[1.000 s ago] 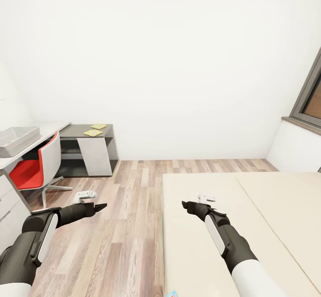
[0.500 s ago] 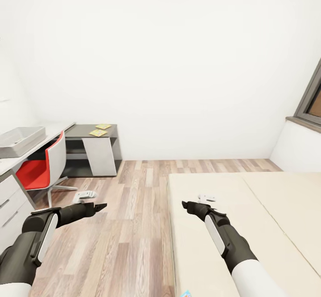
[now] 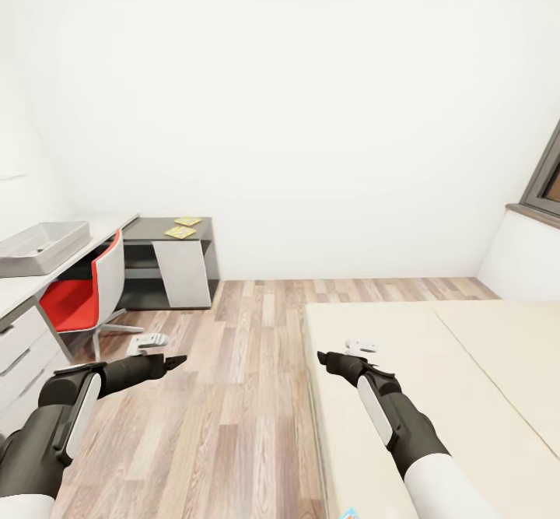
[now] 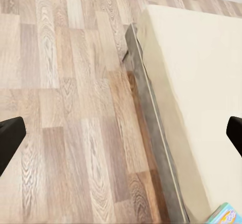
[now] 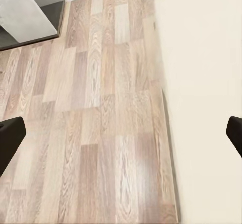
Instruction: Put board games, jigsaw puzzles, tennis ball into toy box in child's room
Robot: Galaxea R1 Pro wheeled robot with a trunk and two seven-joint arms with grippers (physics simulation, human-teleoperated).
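Note:
Two jigsaw puzzles (image 3: 180,232) (image 3: 187,221) lie on the dark corner section of the table (image 3: 159,230) at the far left. The grey toy box (image 3: 43,247) stands on the table's light top, behind a red chair. The bed (image 3: 435,394) with its cream mattress spreads across the right. A corner of a blue board game (image 3: 348,514) (image 4: 225,215) peeks in on the mattress close to me. My left gripper (image 3: 177,361) hangs open over the wooden floor. My right gripper (image 3: 321,358) hangs open above the bed's near edge. Both are empty. The tennis ball is out of view.
A red and white swivel chair (image 3: 78,289) is tucked at the table. White drawer fronts (image 3: 19,348) line the near left. Wooden floor (image 3: 249,394) runs between table and bed. A window frame (image 3: 544,180) and low white ledge sit at the far right.
The whole picture has slid to the right, so the camera has turned left. Both arms hold the same pose and both grippers stay open.

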